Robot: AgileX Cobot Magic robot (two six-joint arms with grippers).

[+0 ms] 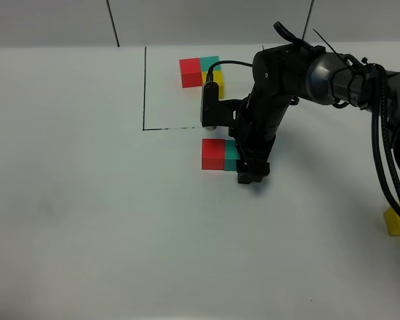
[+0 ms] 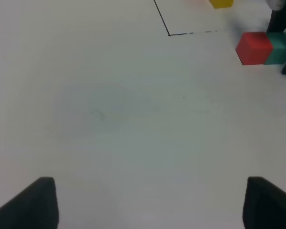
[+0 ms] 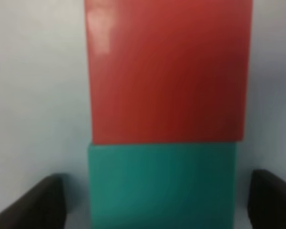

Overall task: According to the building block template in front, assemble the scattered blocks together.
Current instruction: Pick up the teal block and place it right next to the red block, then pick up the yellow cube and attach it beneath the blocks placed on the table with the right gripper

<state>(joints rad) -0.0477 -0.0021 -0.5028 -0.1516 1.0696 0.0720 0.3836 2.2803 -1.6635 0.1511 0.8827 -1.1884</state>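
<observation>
The building block template (image 1: 201, 71) is a red, teal and yellow cluster at the back, inside a black drawn frame (image 1: 145, 87). In front of the frame a loose red cube (image 1: 213, 154) touches a loose teal cube (image 1: 231, 157). My right gripper (image 1: 253, 175) is lowered over the teal cube. In the right wrist view its fingers (image 3: 38, 200) stand open on both sides of the teal cube (image 3: 162, 186), with a gap on each side; the red cube (image 3: 167, 71) lies beyond. A loose yellow cube (image 1: 397, 221) sits at the far right edge. My left gripper (image 2: 148, 205) is open and empty.
The left wrist view shows the red cube (image 2: 254, 47) and teal cube (image 2: 279, 47) far off, the frame's corner (image 2: 169, 34) and a yellow template cube (image 2: 221, 3). The right arm's cables (image 1: 387, 153) hang above the yellow cube. The surface is a white table (image 1: 87, 213).
</observation>
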